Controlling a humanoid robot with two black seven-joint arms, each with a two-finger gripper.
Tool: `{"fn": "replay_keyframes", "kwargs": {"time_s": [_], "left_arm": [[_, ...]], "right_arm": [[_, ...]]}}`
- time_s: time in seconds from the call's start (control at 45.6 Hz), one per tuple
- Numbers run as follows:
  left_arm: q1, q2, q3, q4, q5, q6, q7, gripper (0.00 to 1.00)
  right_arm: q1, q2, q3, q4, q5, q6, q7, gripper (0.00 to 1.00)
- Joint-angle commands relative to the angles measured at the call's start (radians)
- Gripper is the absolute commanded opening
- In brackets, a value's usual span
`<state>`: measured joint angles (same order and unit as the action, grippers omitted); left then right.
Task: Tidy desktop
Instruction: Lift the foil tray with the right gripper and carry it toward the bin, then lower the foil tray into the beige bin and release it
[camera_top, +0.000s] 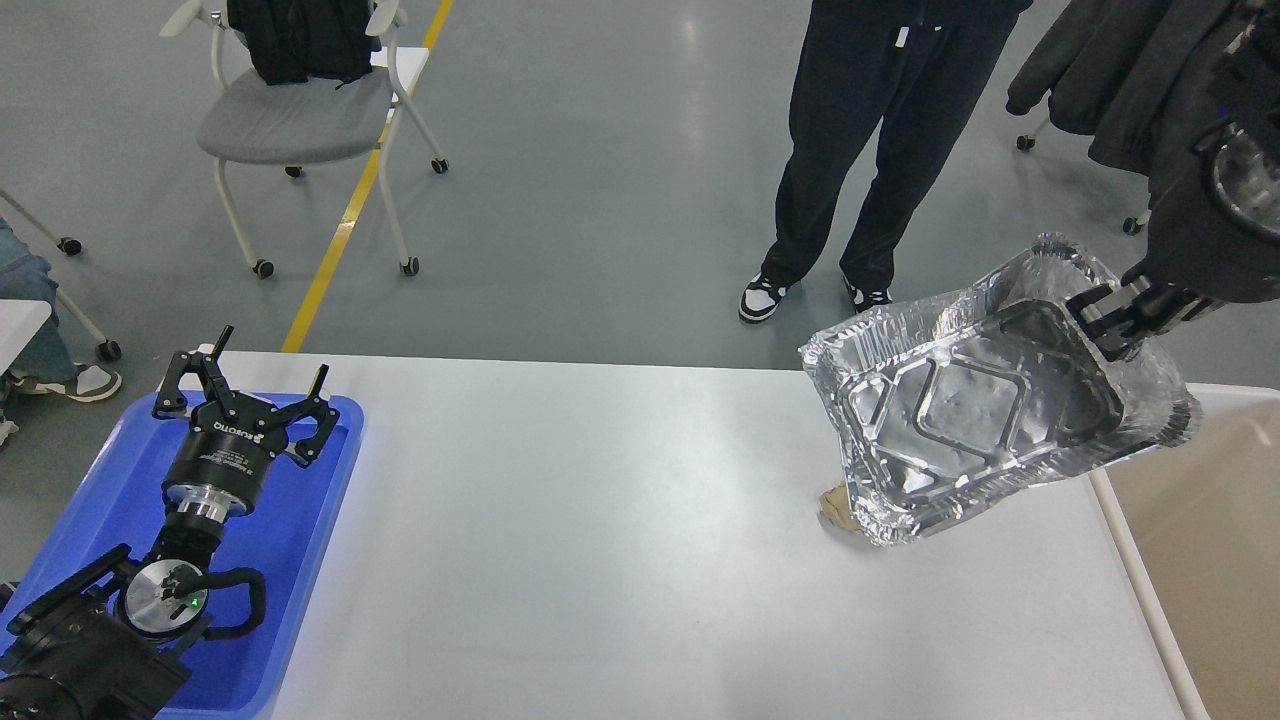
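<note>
**Foil tray held up at right, left arm idle over blue tray**

While the left gripper (268, 385) hangs over the blue tray (95, 480) at the far left, its fingers are spread wide w/ nothing between them. That tray sits at the left end of the desktop (600, 520), partly overhanging the table edge, and the arm covers much of it. Behind it on the floor: a grey chair (290, 120) w/ dark clothing on the backrest, beside a yellow floor line (345, 215).

Desktop itself runs across the middle and lower part of the view, from the blue tray on the left to the bin on the right; smooth, whitish-grey, mostly bare in the centre. A person (860, 150) in dark trousers and black-and-white shoes stands just beyond its far edge, right of centre.

Further right, a crumpled foil tray (960, 400) is tilted, open side toward the camera, lifted above the desktop's right end. A small tan scrap (835, 508) lies on the desktop, partly hidden under the foil's low corner; can't tell what it is. The right gripper (1105, 325) is clamped on the foil tray's upper-right rim. Arm enters from the top-right corner. Beige bin (1210, 520) w/ cream rim sits right up against the desktop's right edge, below the foil's right side.
</note>
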<state>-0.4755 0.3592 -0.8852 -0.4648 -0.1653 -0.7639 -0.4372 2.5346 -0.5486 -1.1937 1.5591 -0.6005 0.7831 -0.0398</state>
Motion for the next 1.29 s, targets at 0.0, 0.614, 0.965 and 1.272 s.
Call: {"fn": "replay_keyframes", "kwargs": {"time_s": [0.0,0.614,0.965,1.272], "left_arm": [[0.0,0.0,0.0,0.0,0.0,0.0,0.0,0.99],[0.0,0.0,0.0,0.0,0.0,0.0,0.0,0.99],[0.002,0.001,0.0,0.0,0.0,0.0,0.0,0.99],[0.002,0.0,0.0,0.0,0.0,0.0,0.0,0.99]], "right_arm": [[0.0,-0.014,0.0,-0.007,-0.005,0.002,-0.002,0.0],[-0.174,-0.333,-0.066,-0.223,-0.042,0.002,-0.003,0.0],[-0.401,-0.57,0.012,-0.459,-0.027,-0.063,-0.003,0.0],[-0.704,-0.576,0.124,-0.587,-0.021,-0.249,-0.003,0.0]]}}
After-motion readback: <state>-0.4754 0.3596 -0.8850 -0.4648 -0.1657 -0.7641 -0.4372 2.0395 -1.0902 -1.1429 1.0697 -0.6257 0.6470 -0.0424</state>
